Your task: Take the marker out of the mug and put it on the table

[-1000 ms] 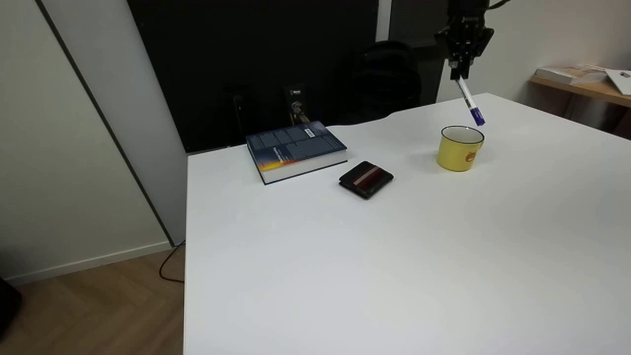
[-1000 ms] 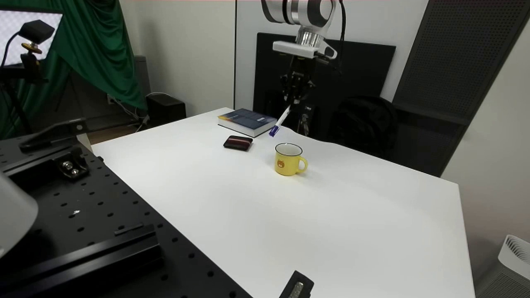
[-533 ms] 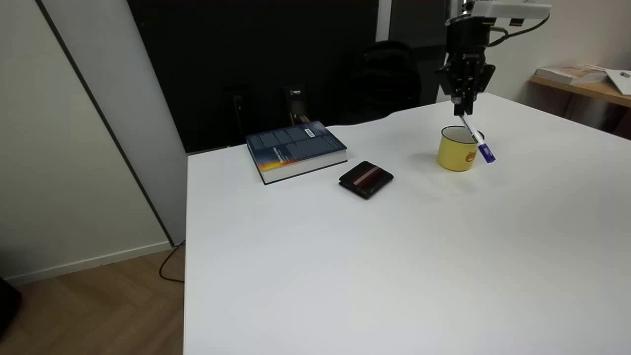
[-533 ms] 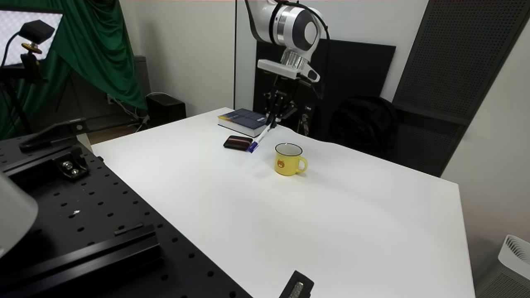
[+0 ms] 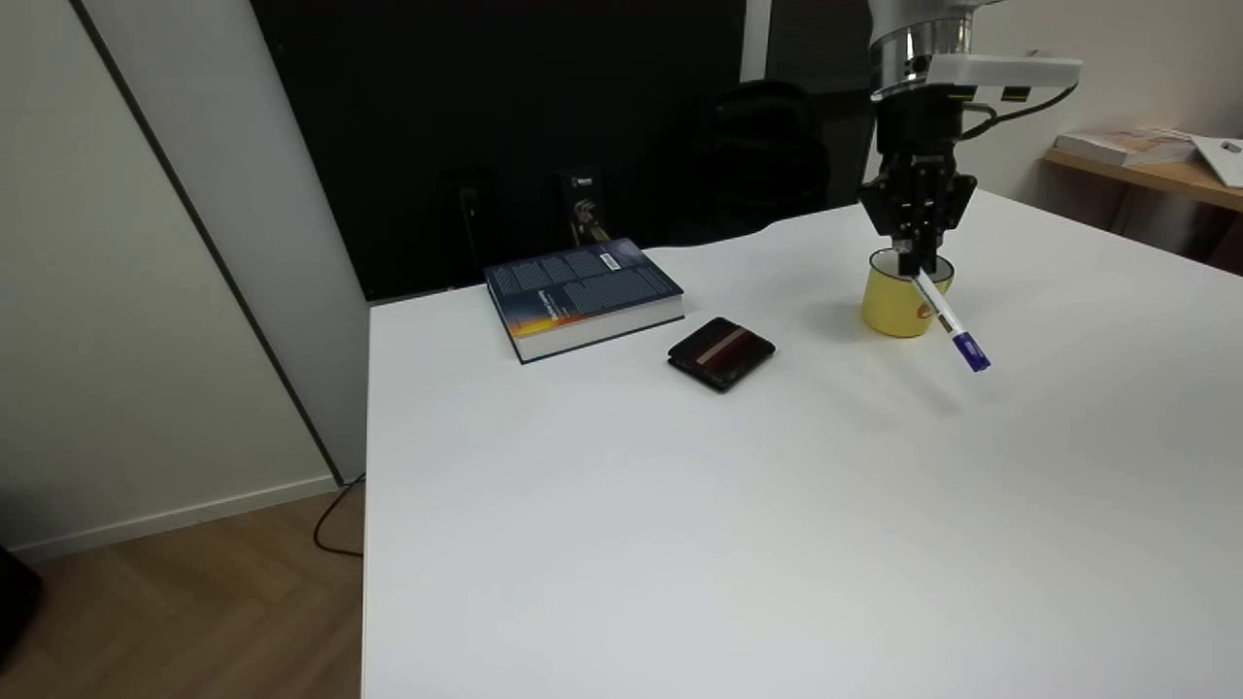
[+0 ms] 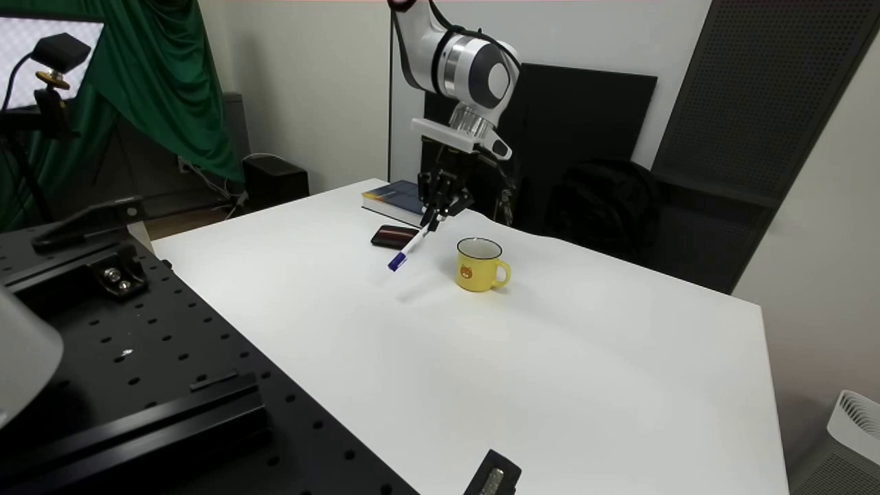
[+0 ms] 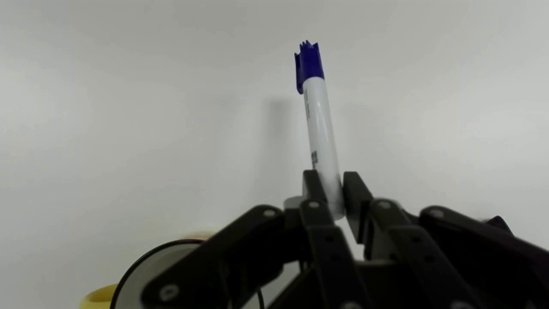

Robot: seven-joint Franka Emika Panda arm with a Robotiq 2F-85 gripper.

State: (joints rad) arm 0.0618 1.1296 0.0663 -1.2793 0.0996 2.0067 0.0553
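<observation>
My gripper (image 7: 331, 174) is shut on the white marker (image 7: 319, 116), gripping it near its plain end while the blue-purple cap points away. The marker (image 5: 940, 309) hangs tilted, cap lowest, above the white table (image 5: 680, 534), with a faint shadow beneath it. In an exterior view my gripper (image 5: 918, 267) covers part of the yellow mug (image 5: 886, 309). Another angle shows the mug (image 6: 476, 271) upright, with the marker (image 6: 411, 246) outside it and apart from it. At the lower left of the wrist view, part of the mug's pale inside (image 7: 143, 279) shows behind the gripper.
A dark wallet with a stripe (image 5: 721, 354) lies on the table, close to the marker as seen in an exterior view. Behind it sits a thick blue-grey book (image 5: 583, 291). A black perforated mounting plate (image 6: 172, 357) borders the table.
The arm has come down with the marker still gripped. The marker has moved out from above the mug's far side to beside it, lower over the table. Mug, wallet and book have stayed put.
</observation>
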